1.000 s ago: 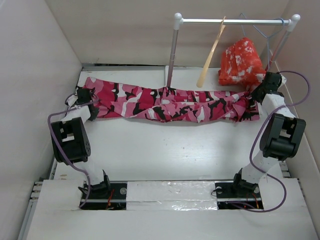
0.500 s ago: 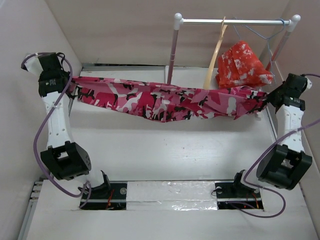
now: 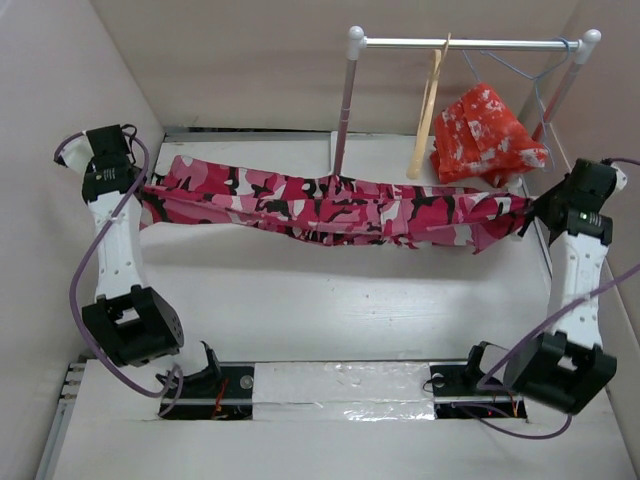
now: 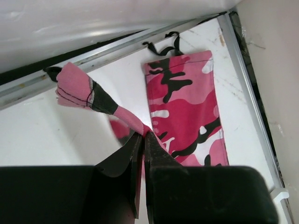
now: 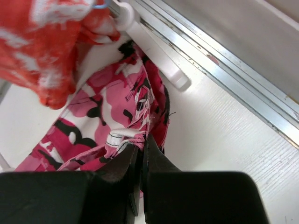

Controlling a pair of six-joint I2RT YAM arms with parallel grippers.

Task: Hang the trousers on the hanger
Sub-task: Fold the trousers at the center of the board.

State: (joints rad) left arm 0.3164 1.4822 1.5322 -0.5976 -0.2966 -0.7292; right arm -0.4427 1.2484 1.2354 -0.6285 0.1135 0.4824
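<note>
Trousers (image 3: 330,210) are slung between both arms, sagging mid-span, on the near side of the hanger (image 3: 428,110), which hangs on the rail (image 3: 460,43). Left gripper (image 4: 142,135) and right gripper (image 5: 141,139) are each clamped tight on just a thin fold of cloth (small bite), so extra tension could pull an end free, or the sag could catch the rack post (image 3: 345,110). Both arms reach up and outward, forearms far from vertical.

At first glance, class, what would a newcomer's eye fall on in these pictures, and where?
The camouflage trousers are stretched left to right across the table, one end pinched in the left end effector, the other in the right end effector. Behind them, at the back right, a wooden hanger and a red-orange garment hang from a metal rail.
</note>
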